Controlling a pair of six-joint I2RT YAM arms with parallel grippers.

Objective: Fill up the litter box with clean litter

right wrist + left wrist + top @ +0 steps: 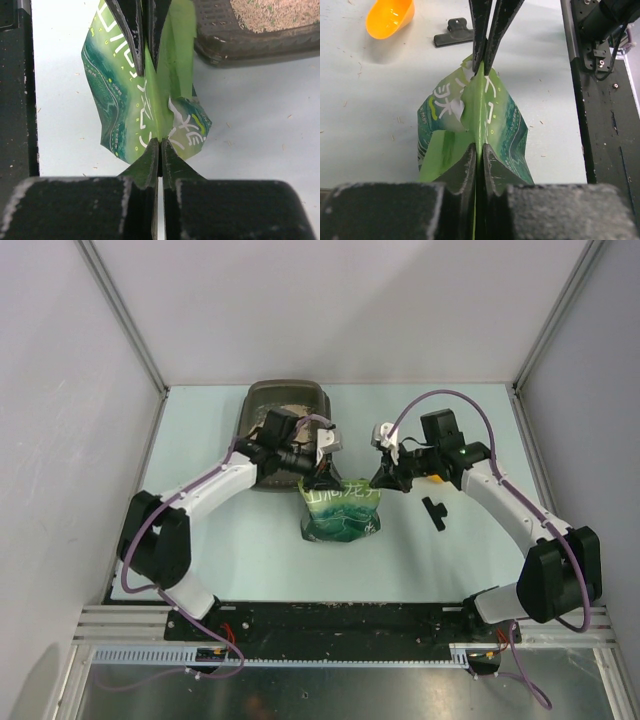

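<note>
- Green pouch (342, 510) is sitting upright nearest me, so nothing is spilling onto the desk (200, 550).
- I'm pinching its top seam with the left tool (320, 480) and the right tool (384, 481), both pressed together on it, probably for opening or tipping.
- Litter box (285, 387) is waiting just beyond, with some clean litter (275, 12) lying inside.

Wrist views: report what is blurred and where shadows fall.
Left wrist: the left gripper is blurred at its near end, the green pouch print sharp, the orange scoop throws a soft shadow. Right wrist: the right gripper likewise blurred near the lens, the litter box rim sharp.
</note>
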